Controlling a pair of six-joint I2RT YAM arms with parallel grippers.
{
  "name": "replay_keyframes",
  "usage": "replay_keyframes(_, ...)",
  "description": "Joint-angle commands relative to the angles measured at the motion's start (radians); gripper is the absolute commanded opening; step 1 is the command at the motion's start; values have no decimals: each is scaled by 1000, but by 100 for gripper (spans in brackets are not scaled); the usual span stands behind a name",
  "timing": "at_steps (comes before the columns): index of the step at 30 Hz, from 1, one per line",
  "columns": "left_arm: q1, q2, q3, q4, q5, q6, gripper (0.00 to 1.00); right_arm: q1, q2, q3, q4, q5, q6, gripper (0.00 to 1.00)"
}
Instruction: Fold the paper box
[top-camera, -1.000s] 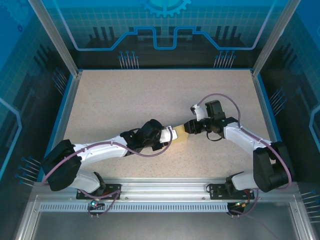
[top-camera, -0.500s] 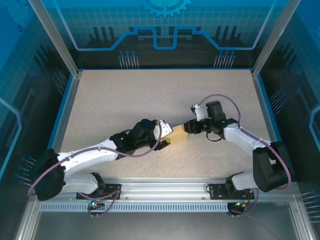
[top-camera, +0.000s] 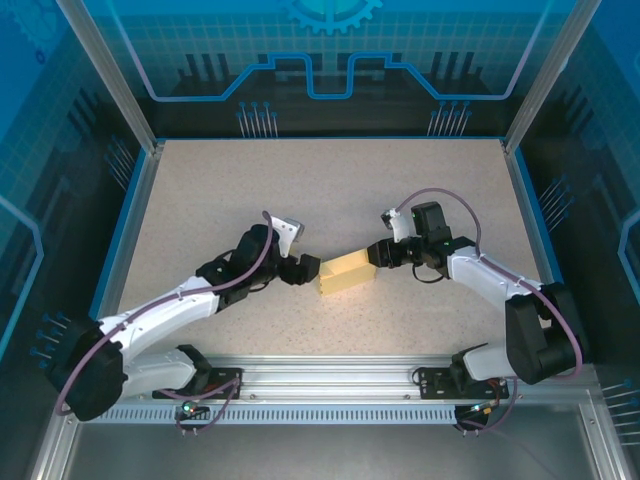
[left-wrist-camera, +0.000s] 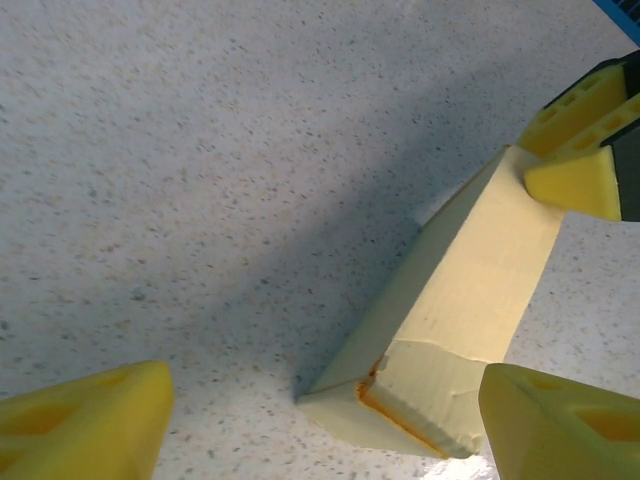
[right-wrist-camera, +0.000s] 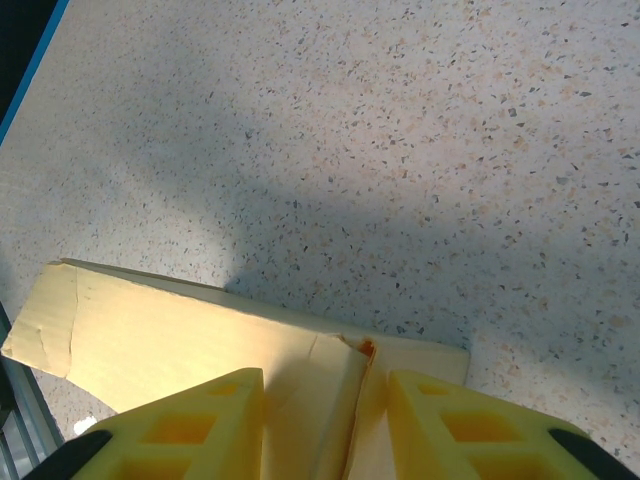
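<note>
Left gripper (top-camera: 303, 268): jaws wide apart, empty, just beside the left end of the paper box (top-camera: 345, 272). Box lies flat mid-tabletop, nearer the near edge. Right gripper (top-camera: 377, 256) clamps its right end.

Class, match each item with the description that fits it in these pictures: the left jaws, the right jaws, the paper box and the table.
Items:
1. left jaws
2. right jaws
3. paper box
4. table

Descriptions:
a. speckled beige surface
b. closed on one end of the box
c. pale yellow, lying on the table between the two arms
d. wide open, gripping nothing

Pairs: 1-d; 2-b; 3-c; 4-a
</note>
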Motion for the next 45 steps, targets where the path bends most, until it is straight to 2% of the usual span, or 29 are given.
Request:
replay_keyframes(1,9,63,15,24,82,-68,81,7,20,-35,-86,66,-2,37)
replay_keyframes(16,44,157,-40,13,109,-81,77,9,20,-33,-87,74,-7,38)
replay_keyframes(23,45,153,-106,52,109,-103,77,10,17,-31,-89,79,-8,39)
replay_keyframes(31,43,152,-107,54,107,-103,76,15,18,-16,-86,74,-1,40)
replay_keyframes(38,45,162,-93,52,106,-99,76,18,-74,-25,-56,71,24,40)
replay_keyframes(45,45,169,-90,53,110,-97,76,21,-135,6,-100,75,15,44)
